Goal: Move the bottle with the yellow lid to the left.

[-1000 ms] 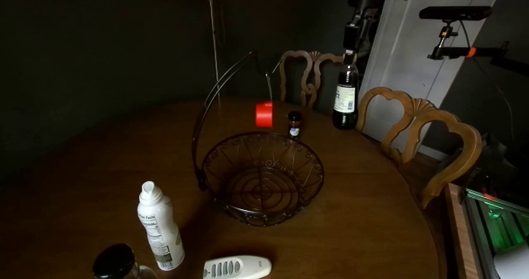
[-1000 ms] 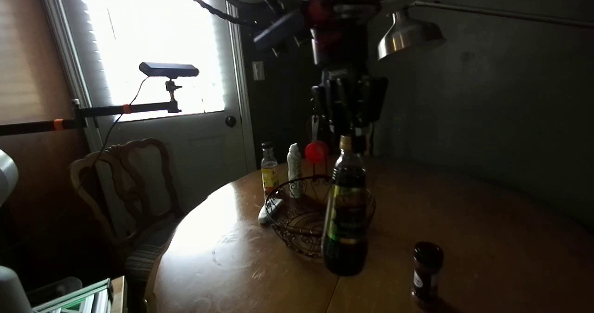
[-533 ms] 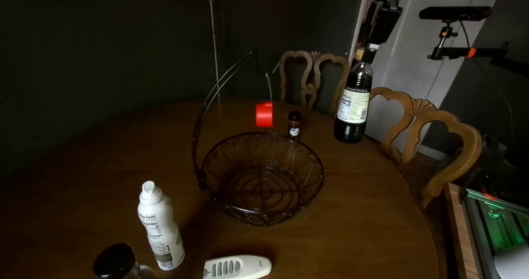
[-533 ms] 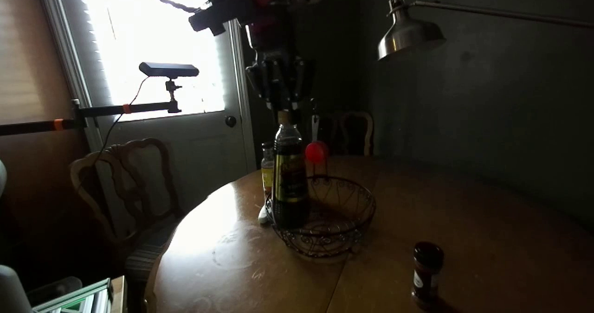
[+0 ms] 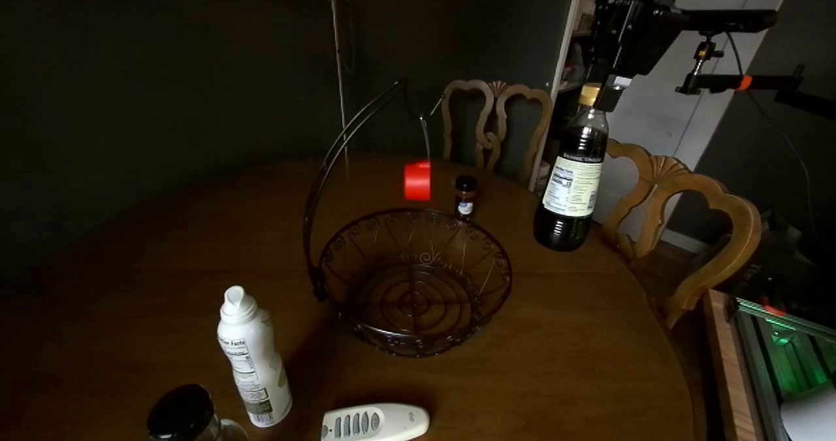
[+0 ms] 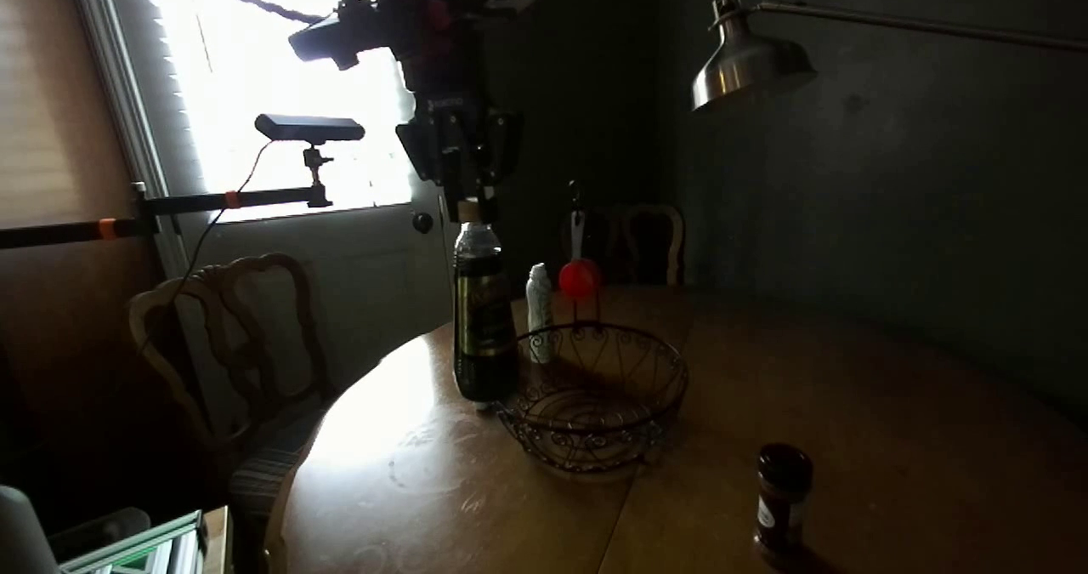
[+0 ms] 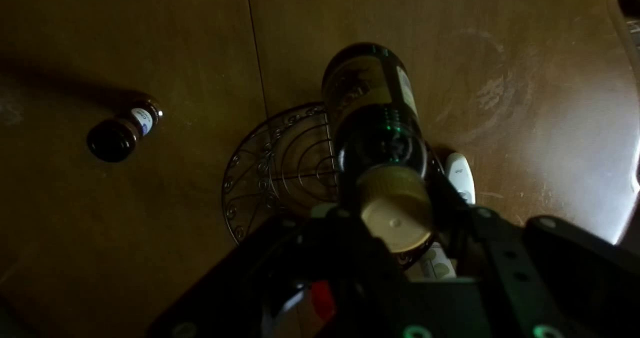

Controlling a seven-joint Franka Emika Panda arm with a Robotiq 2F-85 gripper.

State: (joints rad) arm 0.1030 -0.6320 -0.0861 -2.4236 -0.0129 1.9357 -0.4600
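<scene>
In an exterior view, upper right, the jaws clasp the yellow cap [image 5: 590,93] of the pale-labelled dark glass bottle [image 5: 571,186]. In an exterior view, a short brown glass jar [image 6: 781,502] stands lower right. In the wrist view, centre, the bottle partly hides the round black wire basket [image 7: 305,176].

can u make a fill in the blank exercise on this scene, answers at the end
The hand holds the dark bottle with the ____ cap.
In the wrist view, the small dark jar is to the ____ of that bottle.
The cup-like item hanging from the arched stand is ____ in colour.
The white remote lies ____ (inside or outside) the wire basket.

Missing words: yellow, left, red, outside.
</scene>
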